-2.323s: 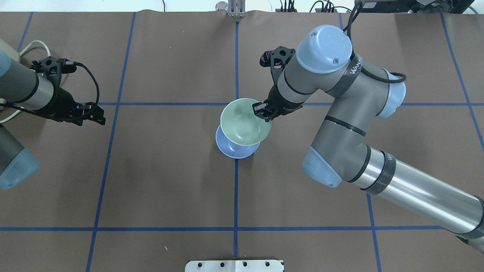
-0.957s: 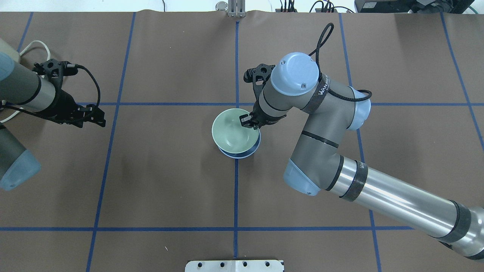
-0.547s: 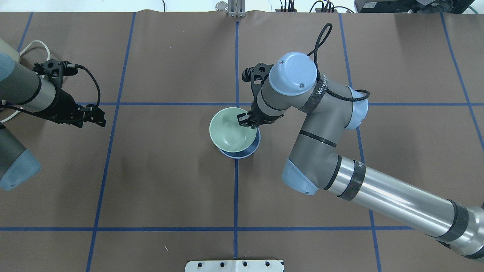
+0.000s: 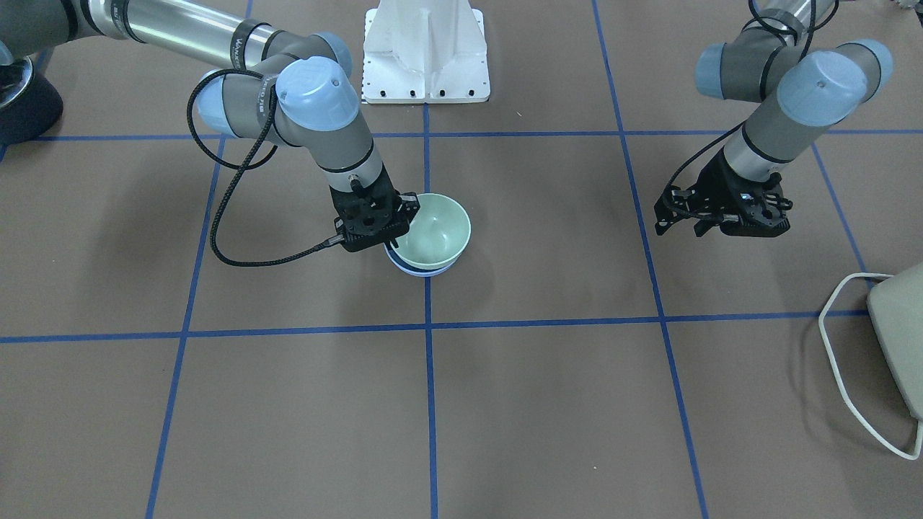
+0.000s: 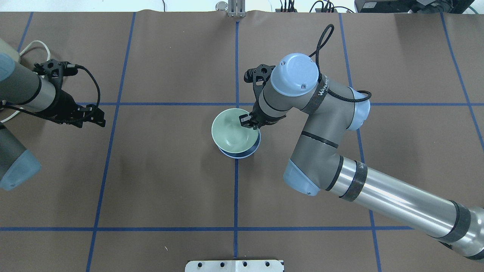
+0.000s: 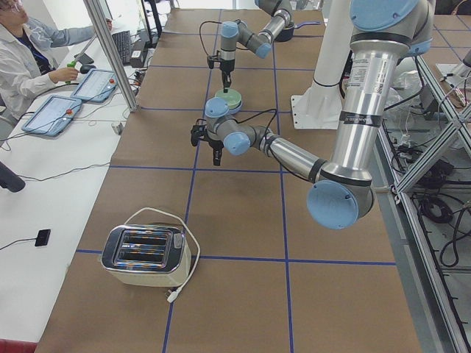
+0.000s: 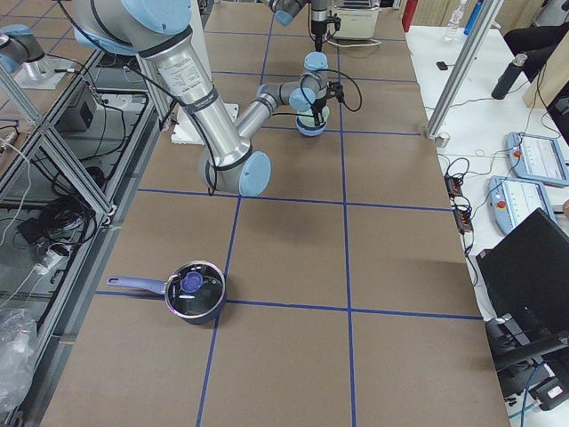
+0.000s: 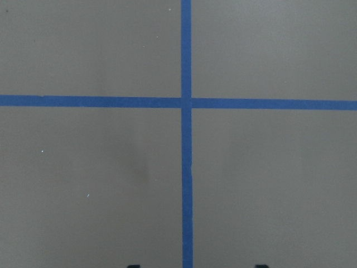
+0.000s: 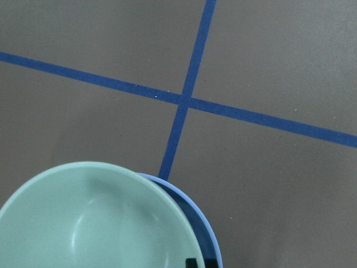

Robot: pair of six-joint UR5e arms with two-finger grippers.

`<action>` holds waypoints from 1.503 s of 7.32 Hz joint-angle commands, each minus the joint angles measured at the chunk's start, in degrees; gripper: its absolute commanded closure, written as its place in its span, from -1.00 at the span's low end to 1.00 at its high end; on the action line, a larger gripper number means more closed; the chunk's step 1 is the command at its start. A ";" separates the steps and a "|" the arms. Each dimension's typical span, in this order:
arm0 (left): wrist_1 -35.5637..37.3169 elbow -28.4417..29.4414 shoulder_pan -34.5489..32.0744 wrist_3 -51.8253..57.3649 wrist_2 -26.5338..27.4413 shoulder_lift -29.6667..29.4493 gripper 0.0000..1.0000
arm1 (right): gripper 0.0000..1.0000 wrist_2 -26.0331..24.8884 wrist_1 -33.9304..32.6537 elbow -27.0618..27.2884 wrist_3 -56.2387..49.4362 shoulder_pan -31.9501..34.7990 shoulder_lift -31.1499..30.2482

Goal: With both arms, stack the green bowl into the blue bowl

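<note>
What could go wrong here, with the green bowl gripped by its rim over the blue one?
1. The green bowl sits off-centre: the blue bowl shows only as a crescent on one side. If it is released like this, it may settle tilted rather than nested.
2. The right gripper pinches a single spot on the rim, so pulling away could drag or tip both bowls.
3. The left gripper is far off, so nothing steadies the blue bowl.

The only writing legible is white lettering on a black band (image 5: 324, 87) wrapped round the right arm (image 5: 397, 204) near its wrist, beginning "WAN" in the overhead view, with the rest too small to read; similar lettering in the front-facing view cannot be made out.
</note>
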 commanded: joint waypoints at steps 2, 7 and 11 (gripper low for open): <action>-0.02 0.01 0.00 0.00 0.00 -0.09 -0.49 | 0.93 -0.51 -0.11 0.03 0.00 0.00 -0.21; -0.02 -0.08 0.00 -0.09 0.53 -0.09 -0.50 | 0.05 -0.77 -0.11 0.03 0.00 0.00 -0.21; -0.02 0.01 0.09 0.00 2.38 -0.09 -0.50 | -0.75 -2.36 -0.02 -0.06 0.00 -0.35 -0.29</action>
